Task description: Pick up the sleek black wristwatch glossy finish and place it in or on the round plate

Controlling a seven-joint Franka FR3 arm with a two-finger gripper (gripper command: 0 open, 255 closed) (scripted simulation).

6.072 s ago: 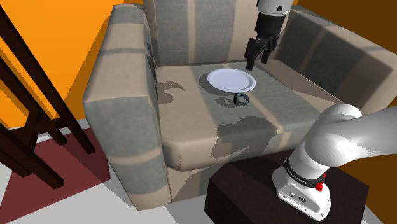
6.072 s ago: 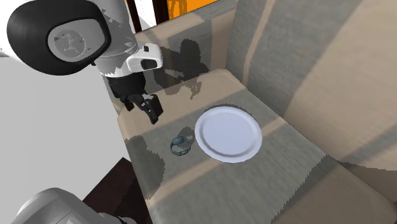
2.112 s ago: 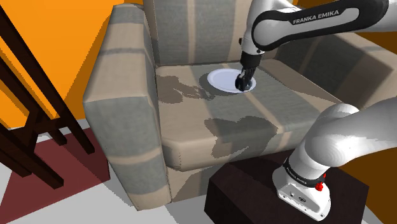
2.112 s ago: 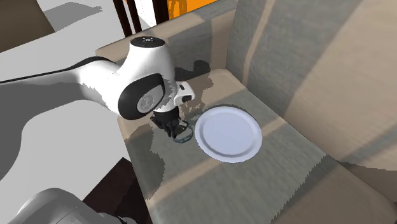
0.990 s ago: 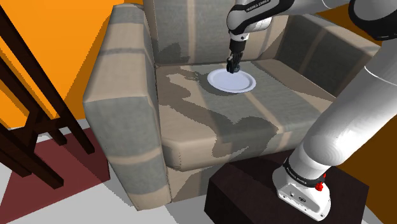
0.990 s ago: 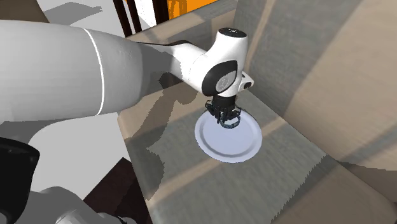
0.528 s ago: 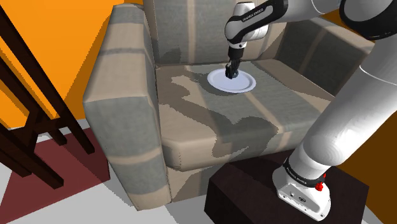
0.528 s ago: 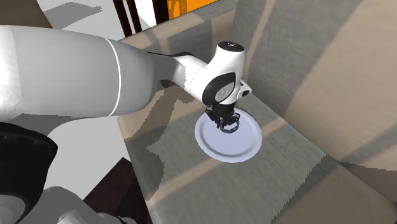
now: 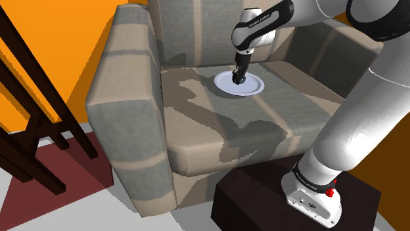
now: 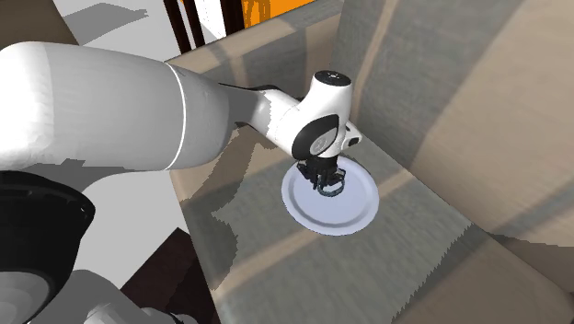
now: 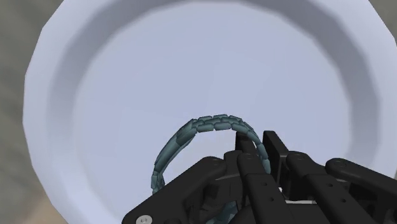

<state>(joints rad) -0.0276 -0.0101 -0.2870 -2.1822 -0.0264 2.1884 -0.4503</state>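
Observation:
The round white plate (image 9: 253,88) (image 10: 350,207) (image 11: 127,76) lies on the armchair's seat cushion. My black gripper (image 9: 238,77) (image 10: 327,183) (image 11: 245,159) hangs just over the plate's inside, shut on the wristwatch (image 10: 331,187) (image 11: 191,130). The watch is a dark grey-blue band of small links; its loop arches out from between my fingers, low above the plate's flat middle. Whether the watch touches the plate I cannot tell.
The plate rests on a striped beige-and-grey armchair (image 9: 131,111), with its backrest (image 9: 197,33) close behind the gripper and an armrest (image 9: 341,59) on the shoulder view's right. Dark wooden rails (image 9: 33,118) stand at the shoulder view's left. My stand (image 9: 263,203) sits before the seat.
My gripper has carried the watch from the seat over the plate and, in the last second, come lower toward the plate's middle. The fingers stay shut on the watch.

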